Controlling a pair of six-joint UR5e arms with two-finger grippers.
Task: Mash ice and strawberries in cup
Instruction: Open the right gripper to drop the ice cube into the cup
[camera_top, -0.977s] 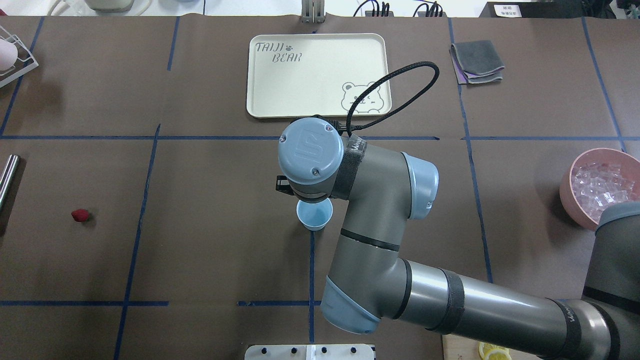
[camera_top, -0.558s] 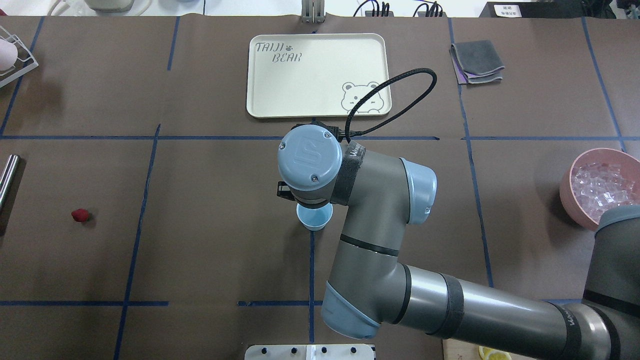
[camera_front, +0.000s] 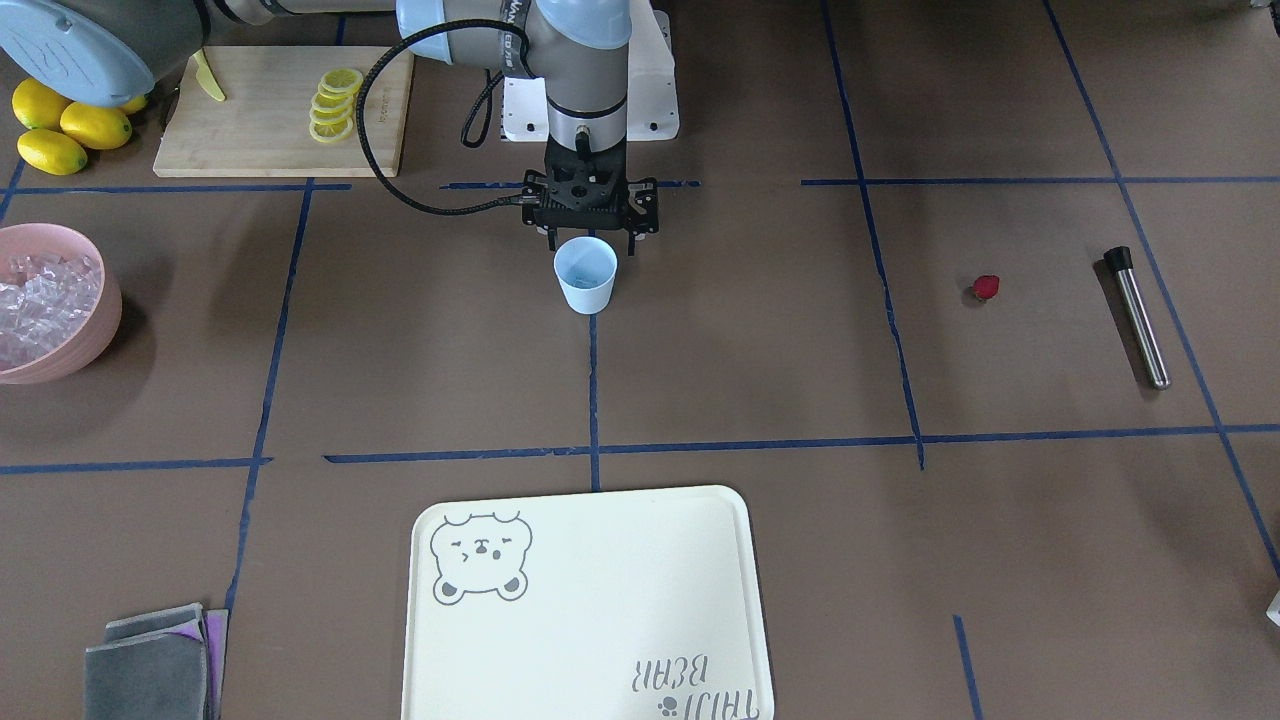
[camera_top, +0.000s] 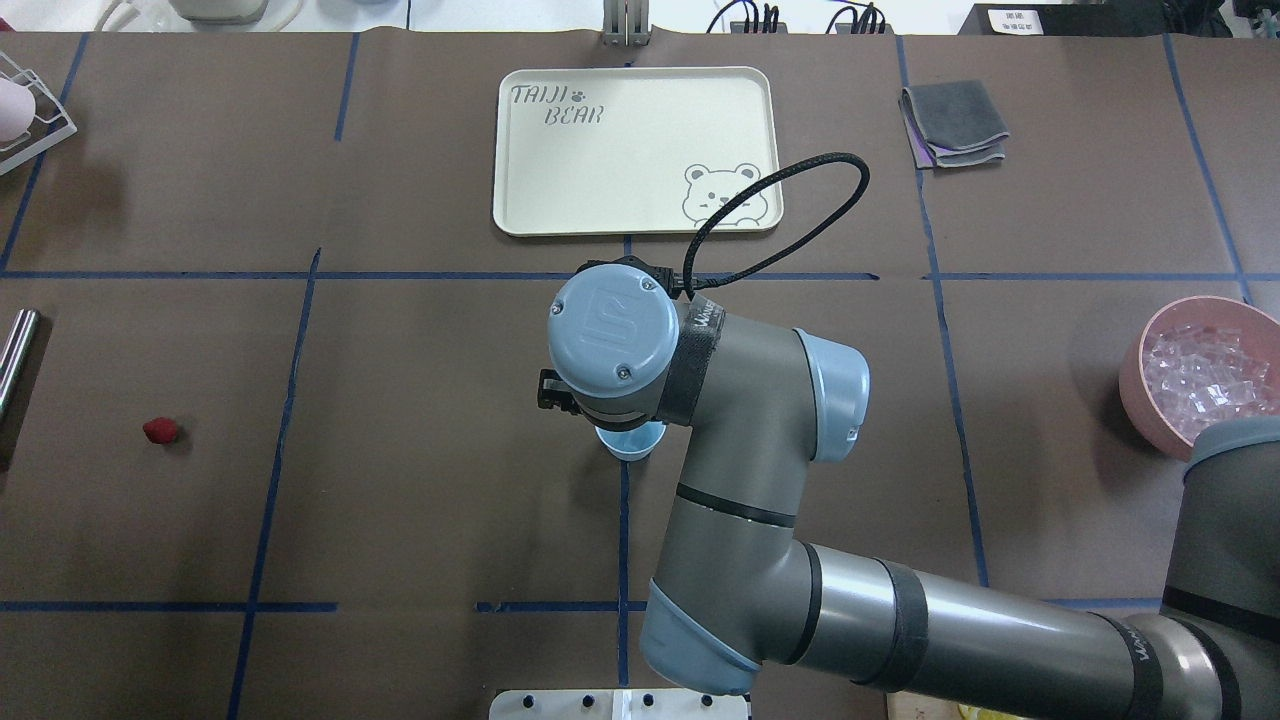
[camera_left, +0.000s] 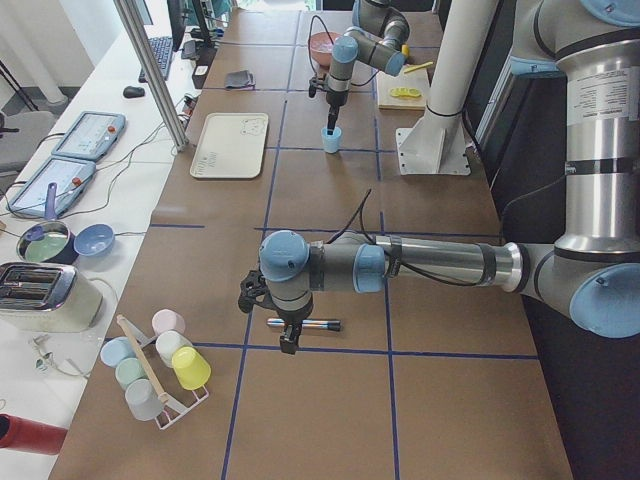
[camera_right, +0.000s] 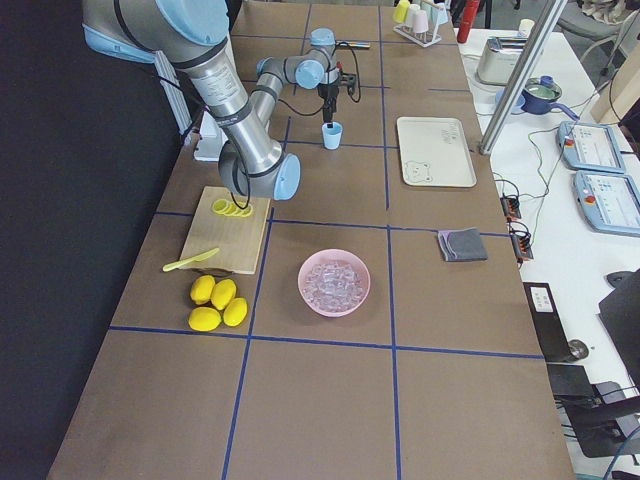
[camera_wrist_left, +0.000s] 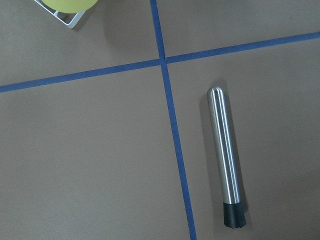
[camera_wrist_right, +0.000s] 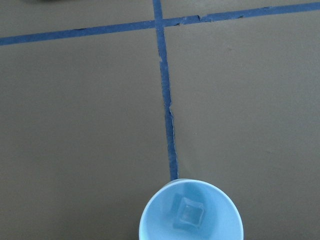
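The pale blue cup (camera_front: 586, 275) stands upright at the table's middle, also in the overhead view (camera_top: 625, 446). One ice cube (camera_wrist_right: 188, 213) lies in it. My right gripper (camera_front: 590, 238) hangs open just above and behind the cup, empty. More ice (camera_front: 40, 292) fills the pink bowl (camera_front: 95, 335). The red strawberry piece (camera_front: 986, 287) lies on the table far to the side, next to a steel muddler (camera_front: 1137, 315). My left gripper (camera_left: 288, 345) hovers over the muddler (camera_wrist_left: 227, 165); I cannot tell whether it is open or shut.
A cream tray (camera_top: 600, 150) lies at the far side, a folded grey cloth (camera_top: 955, 120) beside it. A cutting board (camera_front: 260, 130) with lemon slices and whole lemons (camera_front: 60, 130) sit by the robot's base. A rack of cups (camera_left: 160, 370) stands past the muddler.
My right wrist has drifted a little toward the robot and now covers more of the cup in the overhead view. Cup and strawberry have not moved.
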